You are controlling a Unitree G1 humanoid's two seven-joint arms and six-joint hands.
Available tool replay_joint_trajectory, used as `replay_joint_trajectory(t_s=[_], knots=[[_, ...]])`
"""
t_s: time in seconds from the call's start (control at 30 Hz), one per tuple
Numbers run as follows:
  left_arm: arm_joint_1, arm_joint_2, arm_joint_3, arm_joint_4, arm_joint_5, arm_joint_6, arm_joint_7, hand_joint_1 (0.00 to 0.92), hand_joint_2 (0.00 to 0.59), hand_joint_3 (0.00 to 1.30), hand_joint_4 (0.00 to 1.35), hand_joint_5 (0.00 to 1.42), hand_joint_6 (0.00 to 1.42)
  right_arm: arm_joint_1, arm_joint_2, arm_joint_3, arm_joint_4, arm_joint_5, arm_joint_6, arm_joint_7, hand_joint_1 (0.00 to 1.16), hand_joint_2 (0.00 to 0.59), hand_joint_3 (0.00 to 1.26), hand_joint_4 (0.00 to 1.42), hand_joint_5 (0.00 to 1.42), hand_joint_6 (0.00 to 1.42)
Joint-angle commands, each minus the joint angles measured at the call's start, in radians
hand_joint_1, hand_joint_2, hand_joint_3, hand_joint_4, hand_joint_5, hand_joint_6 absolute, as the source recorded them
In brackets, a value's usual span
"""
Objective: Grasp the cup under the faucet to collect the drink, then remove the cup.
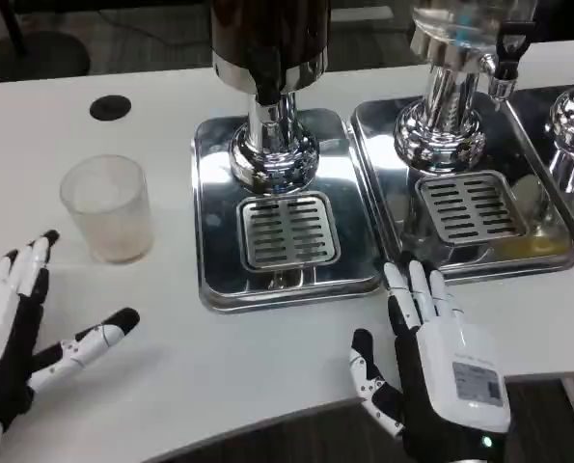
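The cup [107, 207], a frosted translucent tumbler, stands upright on the white table [267, 376] at the left, well apart from the drip tray [209, 193] of the dark dispenser [267, 39], so it is not yet under any faucet. It looks empty, though the frosting makes that hard to judge. The left hand [21, 333] lies just below and beside it, palm open toward it, thumb and fingers spread wide with nothing between them, which reads as a hand set up to close around the cup's side. The right hand [441, 362] rests near the table's front edge, just in front of the second drip tray [557, 246], its fingers straight and close together, holding nothing; it appears to wait. The slotted grille [288, 230] marks where the cup would need to stand, in front of the chrome column [272, 135]. A second, clear dispenser [455, 58] stands to the right
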Motion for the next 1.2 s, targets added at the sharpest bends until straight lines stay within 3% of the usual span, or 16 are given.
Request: replay_joint_trajectory(t_s=[0.03, 0.37, 0.67, 1.2], knots=[[-0.031, 0.013, 0.006, 0.045, -0.007, -0.022, -0.009, 0.0, 0.034, 0.0, 0.0, 0.0, 0.05, 0.008, -0.003, -0.009, -0.018, 0.005, -0.014, -0.004, 0.54, 0.536, 0.1, 0.0, 0.0, 0.11], [-0.173, 0.016, -0.002, 0.209, -0.036, -0.076, -0.074, 0.0, 0.022, 0.0, 0.0, 0.0, 0.07, 0.001, 0.005, -0.009, -0.026, 0.002, -0.005, 0.003, 0.54, 0.536, 0.1, 0.0, 0.0, 0.11], [-0.299, 0.002, -0.016, 0.392, -0.052, -0.131, -0.05, 0.001, 0.026, 0.0, 0.0, 0.03, 0.1, 0.012, 0.011, -0.011, -0.037, 0.0, 0.003, 0.001, 0.53, 0.545, 0.12, 0.0, 0.0, 0.11], [-0.478, 0.004, -0.048, 0.569, -0.053, -0.134, -0.061, 0.032, 0.032, 0.0, 0.0, 0.05, 0.11, 0.011, 0.026, -0.01, -0.033, -0.001, 0.0, -0.008, 0.52, 0.546, 0.18, 0.0, 0.0, 0.14]])
